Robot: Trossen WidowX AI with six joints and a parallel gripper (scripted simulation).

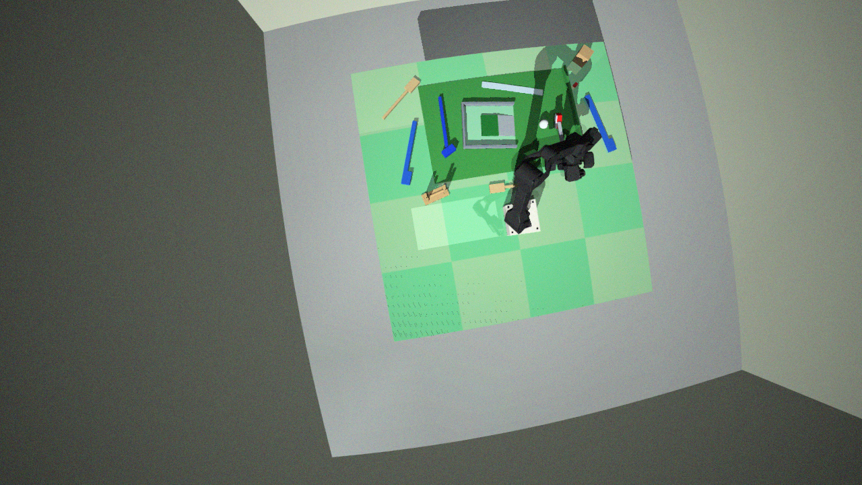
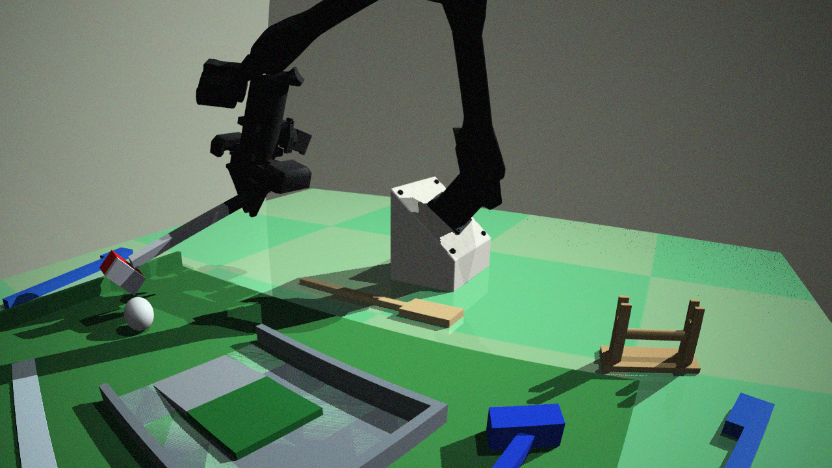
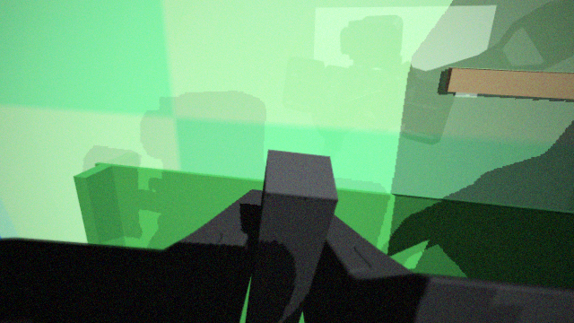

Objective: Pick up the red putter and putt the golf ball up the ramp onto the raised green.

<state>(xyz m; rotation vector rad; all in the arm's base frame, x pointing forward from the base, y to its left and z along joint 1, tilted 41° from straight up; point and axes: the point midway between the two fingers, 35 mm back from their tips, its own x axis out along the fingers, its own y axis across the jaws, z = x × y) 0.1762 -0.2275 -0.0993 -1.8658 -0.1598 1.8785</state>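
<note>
— Where do we stand with the pincer?

— Our gripper (image 2: 251, 205) is clamped on the dark handle end of the red putter (image 2: 174, 237); in the wrist view the shaft (image 3: 293, 211) rises up between the jaws. The shaft slants down and away from us, and its red-and-grey head (image 2: 121, 270) hangs just above the dark green turf, close to the golf ball (image 2: 138, 312) but not touching it.

— And the ball against the target?

— From the top view the ball (image 1: 543, 124) lies between the head (image 1: 558, 119) and the grey-walled ramp box (image 1: 464, 123), with the raised green (image 1: 489, 124) in its middle. So we judge the pick-up done and the address in hand.

— What does the next move call for?

— We would lower the head to ball height, square its face to the ramp, then stroke through gently: too hard and the ball may run off the green, too soft and it may roll back down.
</note>
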